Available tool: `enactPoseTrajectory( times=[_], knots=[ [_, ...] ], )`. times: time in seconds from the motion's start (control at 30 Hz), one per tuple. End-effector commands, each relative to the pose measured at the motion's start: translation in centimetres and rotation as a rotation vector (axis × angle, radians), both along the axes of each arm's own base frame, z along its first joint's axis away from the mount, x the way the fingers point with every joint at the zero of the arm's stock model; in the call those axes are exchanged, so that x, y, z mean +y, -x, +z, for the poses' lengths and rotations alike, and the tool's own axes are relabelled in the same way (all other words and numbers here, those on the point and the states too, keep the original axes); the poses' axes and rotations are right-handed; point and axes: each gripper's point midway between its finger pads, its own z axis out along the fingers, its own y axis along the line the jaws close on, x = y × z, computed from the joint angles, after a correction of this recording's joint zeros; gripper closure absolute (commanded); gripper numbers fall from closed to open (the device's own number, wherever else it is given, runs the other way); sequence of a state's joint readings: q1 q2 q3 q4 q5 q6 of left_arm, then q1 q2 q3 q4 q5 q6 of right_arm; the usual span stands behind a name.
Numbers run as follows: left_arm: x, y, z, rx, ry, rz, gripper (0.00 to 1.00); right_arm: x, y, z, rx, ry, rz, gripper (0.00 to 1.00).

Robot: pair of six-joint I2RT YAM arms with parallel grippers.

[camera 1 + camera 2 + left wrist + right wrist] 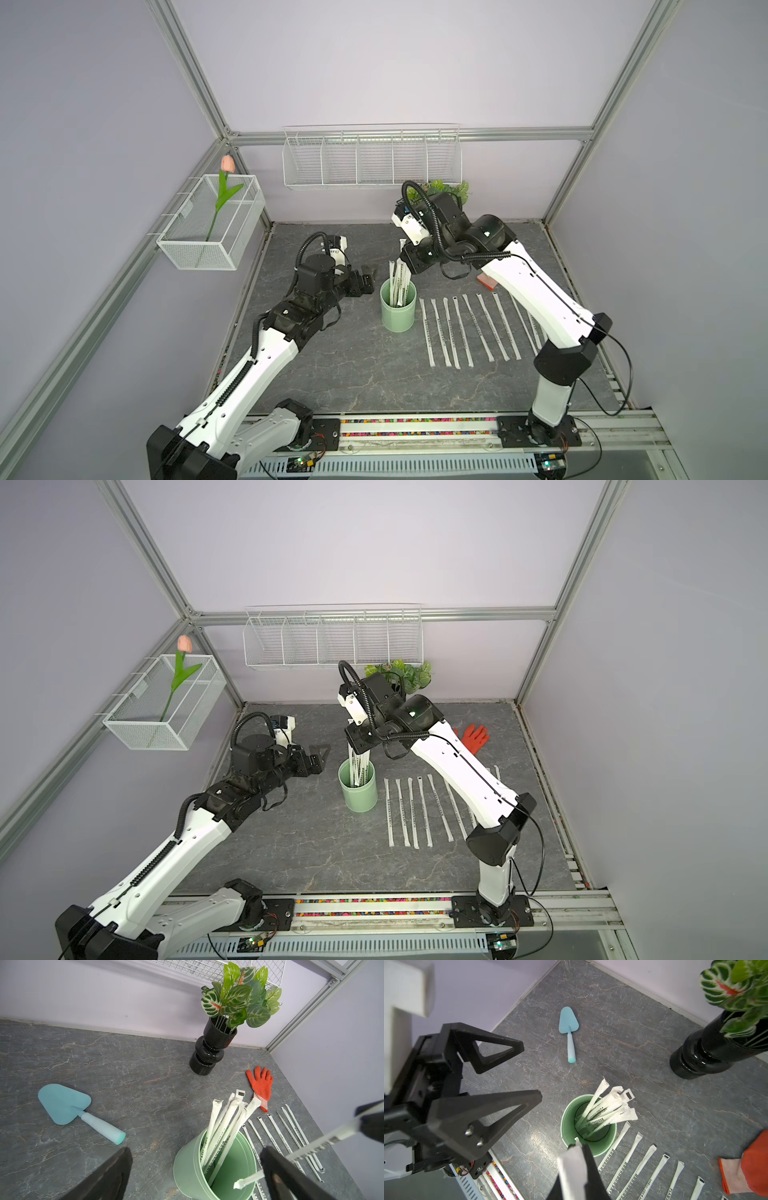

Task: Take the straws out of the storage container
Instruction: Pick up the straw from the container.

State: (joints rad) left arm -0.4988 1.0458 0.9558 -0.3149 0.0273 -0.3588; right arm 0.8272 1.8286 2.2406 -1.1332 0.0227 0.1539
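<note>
Grey marbled tabletop (332,374). Mint storage container (398,322) upright mid-tabletop. Left gripper (531,1072) just beside it, fingers wide apart, empty. Right gripper (579,1153) above the rim, fingers clamped on one straw (311,1149). Other straws (397,282) lean inside the container; a further row (465,328) lies flat alongside.

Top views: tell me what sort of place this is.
Probably a robot test cell: an aluminium frame with plain lilac walls encloses the table, a left arm and right arm stand on a front rail, and a vase and trowel sit as props.
</note>
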Motion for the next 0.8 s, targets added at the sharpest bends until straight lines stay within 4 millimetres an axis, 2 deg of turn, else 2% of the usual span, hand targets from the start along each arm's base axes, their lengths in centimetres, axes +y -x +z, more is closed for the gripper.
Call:
enactPoseTrajectory(
  times=[0.0, 0.17, 0.3, 0.4, 0.5, 0.77],
  knots=[
    [-0.4, 0.0, 0.4, -0.003, 0.014, -0.015, 0.00, -3.0, 1.7, 3.4, -0.043, -0.017, -0.042, 0.91],
    [-0.5, 0.1, 0.7, -0.010, 0.020, -0.021, 0.00, -7.4, 3.3, 5.9, -0.077, -0.015, -0.114, 0.90],
    [-0.4, 0.2, 1.0, -0.018, 0.022, -0.022, 0.00, -12.0, 4.3, 5.8, -0.070, 0.051, -0.203, 0.91],
    [-0.4, 0.4, 1.3, -0.026, 0.026, -0.026, 0.00, -16.3, 4.5, 4.4, -0.039, 0.153, -0.303, 0.91],
    [-0.3, 0.5, 1.7, -0.036, 0.022, -0.028, 0.00, -20.7, 4.4, 2.3, 0.008, 0.285, -0.414, 0.92],
    [-0.1, 0.4, 1.6, -0.042, 0.003, -0.020, 0.00, -28.4, 3.3, -3.6, 0.188, 0.492, -0.607, 0.93]
  ],
)
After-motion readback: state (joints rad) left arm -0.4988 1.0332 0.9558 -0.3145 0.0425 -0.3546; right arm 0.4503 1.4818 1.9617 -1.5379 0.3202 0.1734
